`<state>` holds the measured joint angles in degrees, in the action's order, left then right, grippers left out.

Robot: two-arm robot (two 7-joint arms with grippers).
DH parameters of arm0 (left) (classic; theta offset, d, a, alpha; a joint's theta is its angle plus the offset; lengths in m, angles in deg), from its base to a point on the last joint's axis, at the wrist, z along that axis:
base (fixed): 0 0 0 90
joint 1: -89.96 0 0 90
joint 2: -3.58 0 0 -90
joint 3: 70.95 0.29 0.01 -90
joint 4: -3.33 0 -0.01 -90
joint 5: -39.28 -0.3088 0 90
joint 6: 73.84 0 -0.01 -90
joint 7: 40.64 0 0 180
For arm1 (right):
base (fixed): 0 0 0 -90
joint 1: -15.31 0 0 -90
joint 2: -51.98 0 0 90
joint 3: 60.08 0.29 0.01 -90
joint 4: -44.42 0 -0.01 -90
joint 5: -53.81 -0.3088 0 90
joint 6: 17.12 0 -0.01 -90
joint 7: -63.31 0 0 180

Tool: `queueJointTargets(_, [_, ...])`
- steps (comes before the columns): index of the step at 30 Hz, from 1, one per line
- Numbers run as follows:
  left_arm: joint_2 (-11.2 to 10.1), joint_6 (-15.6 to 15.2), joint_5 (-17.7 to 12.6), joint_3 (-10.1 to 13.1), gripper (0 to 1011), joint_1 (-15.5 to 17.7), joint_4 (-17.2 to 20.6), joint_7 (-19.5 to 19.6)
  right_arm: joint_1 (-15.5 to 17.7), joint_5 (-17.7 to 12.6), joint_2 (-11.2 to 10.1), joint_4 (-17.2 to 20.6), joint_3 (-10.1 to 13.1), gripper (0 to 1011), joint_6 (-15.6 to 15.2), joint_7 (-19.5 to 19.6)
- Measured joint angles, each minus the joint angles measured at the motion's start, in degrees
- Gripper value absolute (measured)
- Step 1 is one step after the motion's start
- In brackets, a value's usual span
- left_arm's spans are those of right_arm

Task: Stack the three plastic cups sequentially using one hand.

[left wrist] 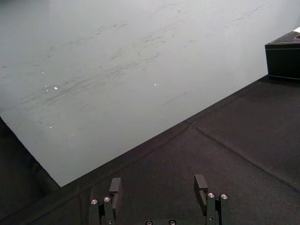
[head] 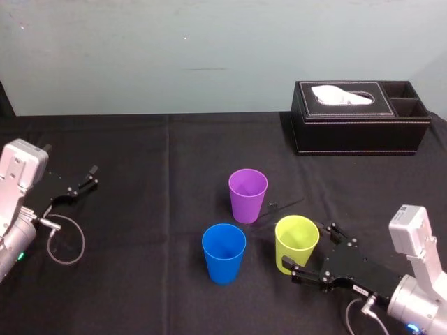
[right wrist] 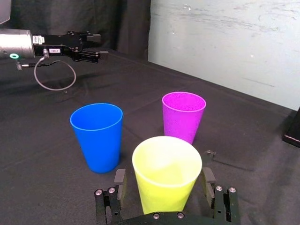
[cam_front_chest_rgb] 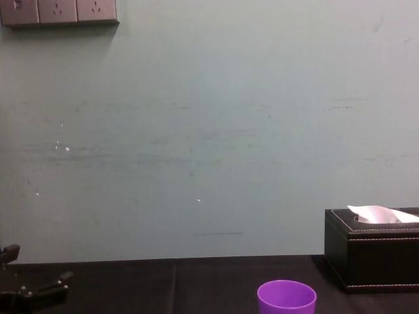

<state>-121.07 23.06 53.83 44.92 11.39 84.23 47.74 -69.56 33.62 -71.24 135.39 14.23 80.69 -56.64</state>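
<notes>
Three plastic cups stand upright and apart on the black cloth: purple (head: 248, 195) farthest back, blue (head: 223, 252) at the front left, yellow-green (head: 296, 241) at the front right. My right gripper (head: 311, 252) is open, with one finger on each side of the yellow-green cup (right wrist: 167, 173); a small gap shows at each finger. In the right wrist view the blue cup (right wrist: 98, 136) and purple cup (right wrist: 183, 116) stand beyond it. My left gripper (head: 91, 174) rests open at the far left, holding nothing (left wrist: 158, 187). The purple cup's rim (cam_front_chest_rgb: 286, 296) shows in the chest view.
A black tissue box (head: 360, 116) sits at the back right of the table, also seen as the tissue box (cam_front_chest_rgb: 373, 252) in the chest view. A cable loop (head: 66, 241) hangs by the left arm. A pale wall (head: 209, 49) rises behind the table.
</notes>
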Motion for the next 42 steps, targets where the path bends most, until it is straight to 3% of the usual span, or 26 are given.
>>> queueJointTargets(9, [0.00,0.00,0.00,0.00,1010,0.00,0.00,0.00,-2.34,0.89,1.22,-1.55,-1.31,1003,-1.68,0.47])
queueJointTargets(18, [0.00,0.00,0.00,0.00,1010,0.00,0.00,0.00,-2.12,0.90,1.13,-1.47,-1.20,1002,-1.42,0.47])
queueJointTargets(21, [0.00,0.00,0.00,0.00,1010,0.00,0.00,0.00,-2.07,0.90,1.11,-1.43,-1.17,970,-1.32,0.47])
queueJointTargets(28, [0.00,0.00,0.00,0.00,1010,0.00,0.00,0.00,-1.96,0.90,1.07,-1.32,-1.12,792,-1.16,0.44])
queueJointTargets(42, [0.00,0.00,0.00,0.00,1010,0.00,0.00,0.00,-1.89,0.86,1.00,-1.25,-1.04,736,-1.00,0.42])
